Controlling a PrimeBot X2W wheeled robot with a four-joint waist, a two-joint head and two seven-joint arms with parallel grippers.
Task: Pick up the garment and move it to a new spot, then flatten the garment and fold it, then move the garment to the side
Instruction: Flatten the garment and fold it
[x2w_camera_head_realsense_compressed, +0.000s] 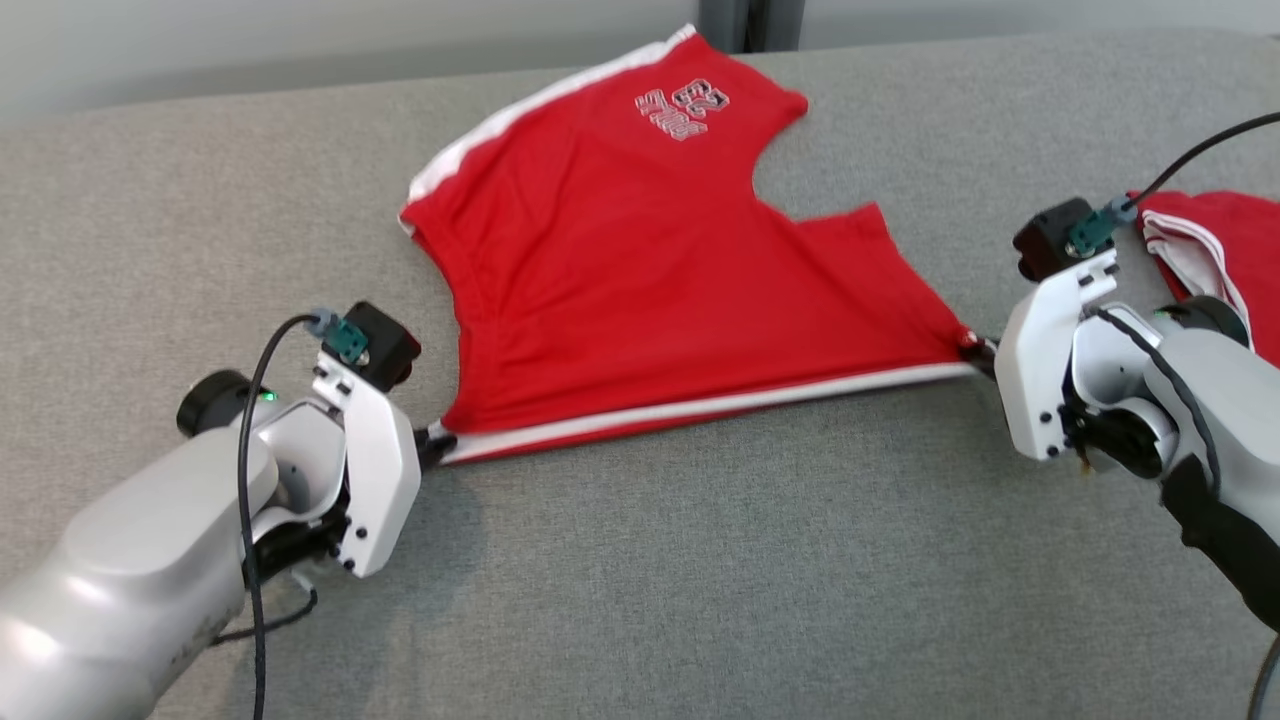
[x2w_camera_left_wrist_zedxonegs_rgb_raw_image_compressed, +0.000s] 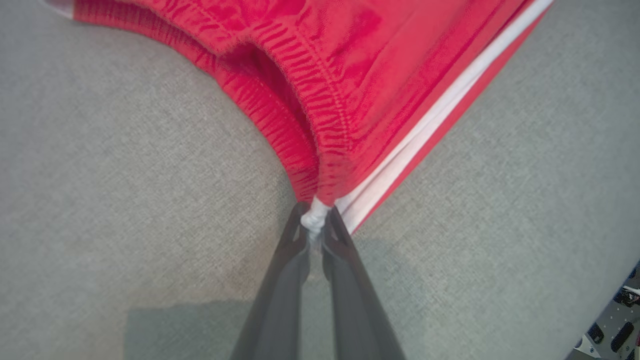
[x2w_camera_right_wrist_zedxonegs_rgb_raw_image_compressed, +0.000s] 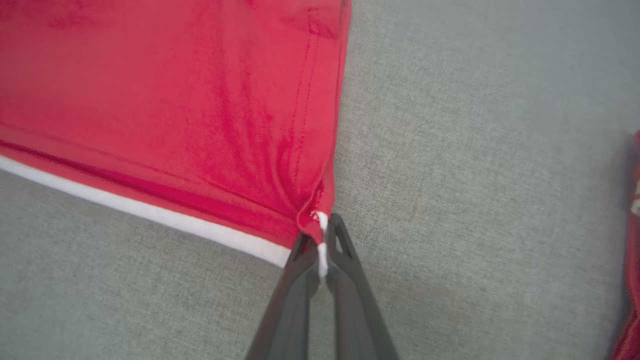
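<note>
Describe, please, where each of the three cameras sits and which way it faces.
Head view: on the robot's head, facing forward and down at the red garment stretched over the grey fabric surface; both pale forearms, the left gripper and the right gripper show.
Left wrist view: on the left wrist, looking along that gripper's fingers at the waistband corner they pinch.
Right wrist view: on the right wrist, looking along its fingers at the hem corner they pinch.
Shared: all three show the garment's white stripe.

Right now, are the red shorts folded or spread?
Spread: red shorts lie flat on the grey surface, striped edge taut between left gripper and right gripper.
</note>
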